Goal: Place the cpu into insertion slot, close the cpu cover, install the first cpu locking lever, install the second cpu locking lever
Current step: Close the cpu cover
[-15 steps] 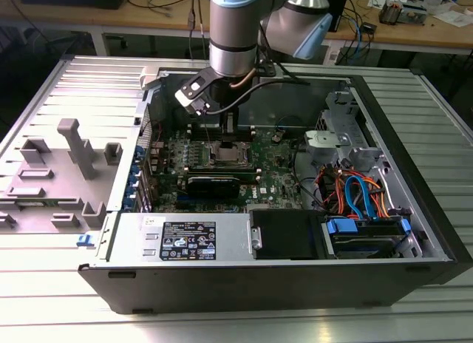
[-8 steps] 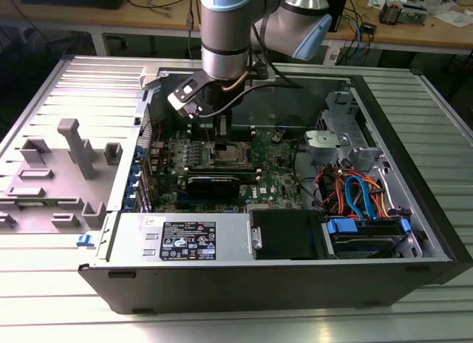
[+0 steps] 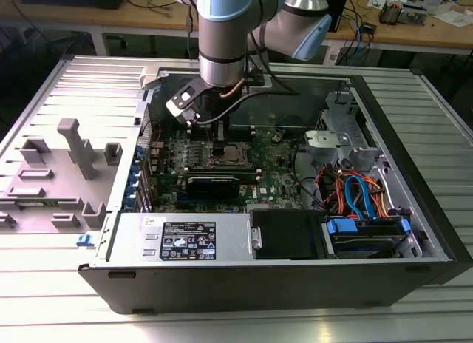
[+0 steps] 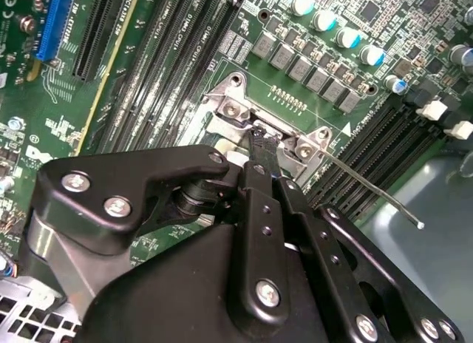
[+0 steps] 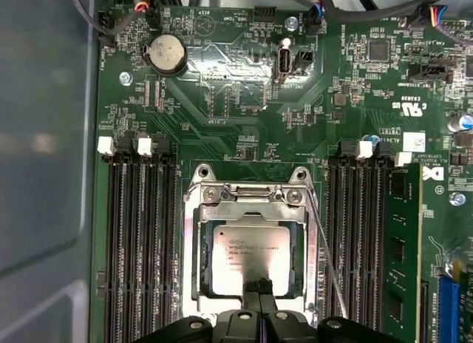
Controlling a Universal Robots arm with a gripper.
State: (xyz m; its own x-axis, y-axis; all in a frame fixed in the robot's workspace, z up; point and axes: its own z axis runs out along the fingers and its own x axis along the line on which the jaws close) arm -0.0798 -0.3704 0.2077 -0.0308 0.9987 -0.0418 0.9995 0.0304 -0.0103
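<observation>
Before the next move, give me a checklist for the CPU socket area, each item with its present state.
1. cpu lying flat in the insertion slot: ok.
2. cpu cover down around the cpu: ok.
3. locking lever latched: not ok, its rod stands free beside the socket.
4. Other lever latched: cannot tell.
5. end effector shut, tips at the cover's edge: ok.
6. Tips actually pressing on the cover: cannot tell.
</observation>
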